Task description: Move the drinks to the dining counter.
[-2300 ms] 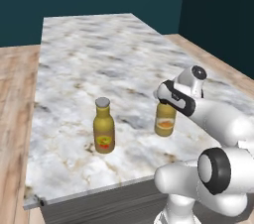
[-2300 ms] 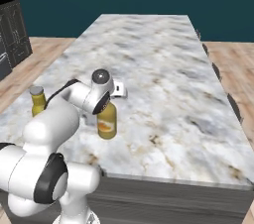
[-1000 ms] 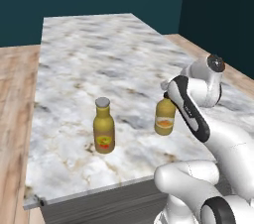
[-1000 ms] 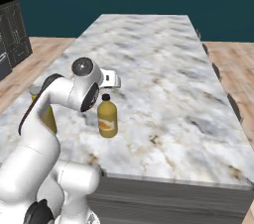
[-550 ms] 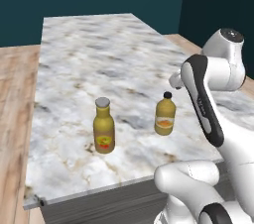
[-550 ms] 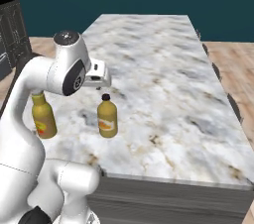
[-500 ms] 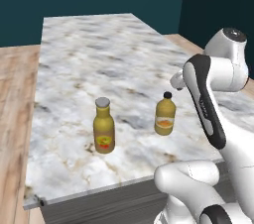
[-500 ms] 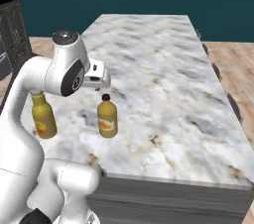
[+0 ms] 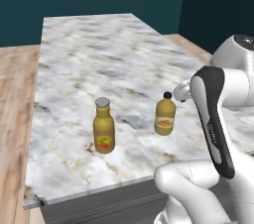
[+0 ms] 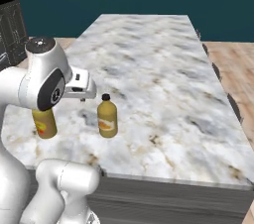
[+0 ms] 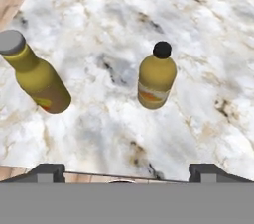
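Jaws wide apart and empty above the squat amber jug [image 11: 157, 76] on the dining counter [image 11: 208, 34].

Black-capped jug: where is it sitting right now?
The black-capped jug stands upright on the marble counter near its front edge, to the right of the taller grey-capped bottle in the left base view, apart from it.
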